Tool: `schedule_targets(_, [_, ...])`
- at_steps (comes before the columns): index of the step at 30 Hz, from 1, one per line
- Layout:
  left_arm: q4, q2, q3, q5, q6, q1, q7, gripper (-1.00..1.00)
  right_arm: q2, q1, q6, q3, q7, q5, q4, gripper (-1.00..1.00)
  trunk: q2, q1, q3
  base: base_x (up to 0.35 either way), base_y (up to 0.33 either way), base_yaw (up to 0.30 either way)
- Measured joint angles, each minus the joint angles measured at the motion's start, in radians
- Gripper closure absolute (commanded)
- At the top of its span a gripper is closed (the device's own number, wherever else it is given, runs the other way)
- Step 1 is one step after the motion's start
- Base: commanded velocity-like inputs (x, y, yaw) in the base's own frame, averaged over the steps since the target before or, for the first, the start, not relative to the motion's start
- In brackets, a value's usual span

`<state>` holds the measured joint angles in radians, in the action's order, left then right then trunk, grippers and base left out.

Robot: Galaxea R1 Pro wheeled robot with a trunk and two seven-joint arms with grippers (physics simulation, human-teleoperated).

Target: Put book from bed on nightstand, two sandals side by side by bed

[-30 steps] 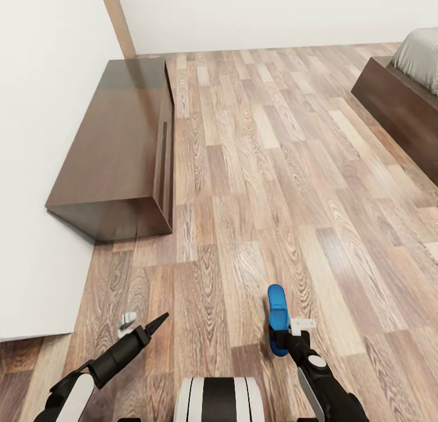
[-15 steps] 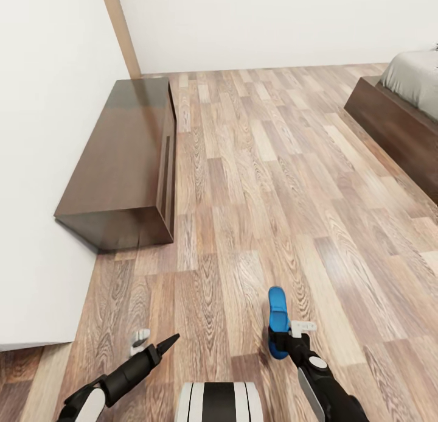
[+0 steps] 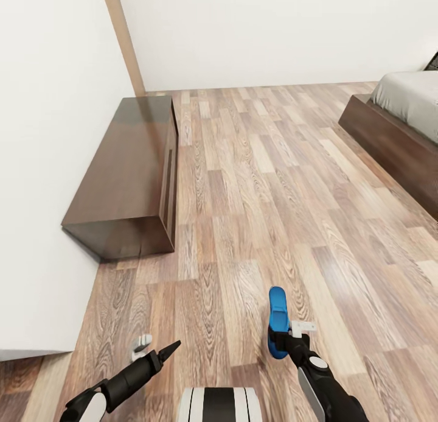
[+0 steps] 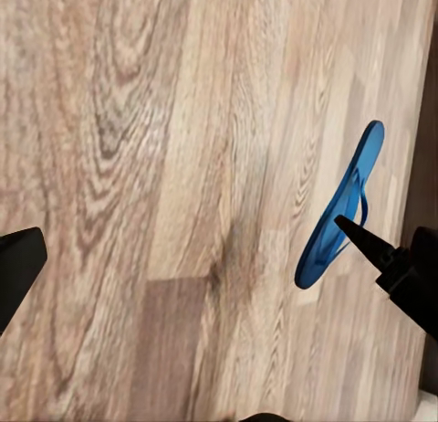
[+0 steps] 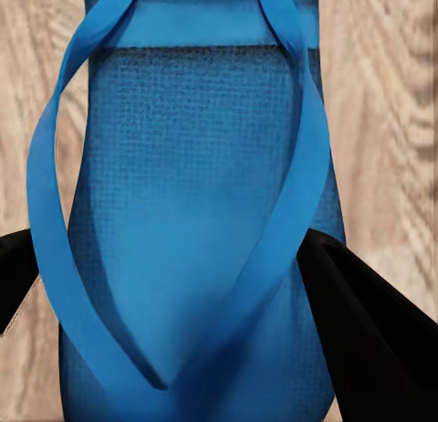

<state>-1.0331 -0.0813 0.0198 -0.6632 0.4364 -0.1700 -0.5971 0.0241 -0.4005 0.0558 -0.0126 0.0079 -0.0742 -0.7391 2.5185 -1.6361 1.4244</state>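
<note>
A bright blue sandal [image 3: 277,315] hangs just above the wood floor, low in the head view and right of centre. My right gripper [image 3: 280,337] is shut on its toe end. Close up, the sandal [image 5: 187,212] shows its blue straps, with black fingers [image 5: 370,326] pressing on both sides. My left gripper [image 3: 159,344] is open and holds nothing, low at the left. Its wrist view has the same sandal [image 4: 342,207] edge-on beyond one pointed black finger [image 4: 388,262]. A corner of the bed [image 3: 395,126], off-white mattress on a dark brown platform, lies at the right edge.
A long low dark dresser [image 3: 125,178] stands against the white wall [image 3: 48,166] on the left, with a brown door frame [image 3: 125,38] behind it. Wood-plank floor [image 3: 267,166] runs open between dresser and bed up to the far wall.
The whole picture has shifted as the camera moved: dresser and bed have slid down and more of the far wall shows. My left arm sits lower and further right. The right gripper still holds the sandal.
</note>
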Motion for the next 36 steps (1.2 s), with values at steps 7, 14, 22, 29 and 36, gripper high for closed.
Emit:
schedule_targets(7, [0.002, -0.001, 0.003, 0.0, 0.0, 0.0, 0.0, -1.0, 0.0, 0.0, 0.0, 0.0, 0.0, 0.0, 0.0, 1.0, -0.002, 0.003, -0.027, 0.0, 0.0, 0.0])
schedule_targets(14, [0.002, -0.002, 0.002, 0.0, 0.0, 0.0, 0.0, -1.0, 0.0, 0.0, 0.0, 0.0, 0.001, 0.0, 0.0, 1.0, -0.003, 0.006, -0.054, 0.0, 0.0, 0.0])
schedule_targets(22, [0.002, -0.002, 0.003, 0.0, 0.0, 0.0, -0.001, -1.0, 0.0, 0.0, 0.0, 0.0, 0.001, -0.001, 0.0, 1.0, -0.005, 0.01, -0.085, 0.0, 0.0, 0.0])
schedule_targets(29, [0.003, -0.002, 0.002, -0.001, 0.0, 0.0, -0.002, -1.0, 0.0, 0.0, 0.0, 0.0, 0.001, -0.001, 0.0, 1.0, -0.007, 0.013, -0.112, 0.0, 0.0, 0.0])
schedule_targets(36, [0.065, -0.002, 0.004, 0.0, -0.036, 0.0, -0.001, -1.0, -0.002, 0.0, 0.001, -0.001, 0.002, -0.002, 0.0, 1.0, -0.008, 0.016, -0.139, 0.0, 0.0, 0.0])
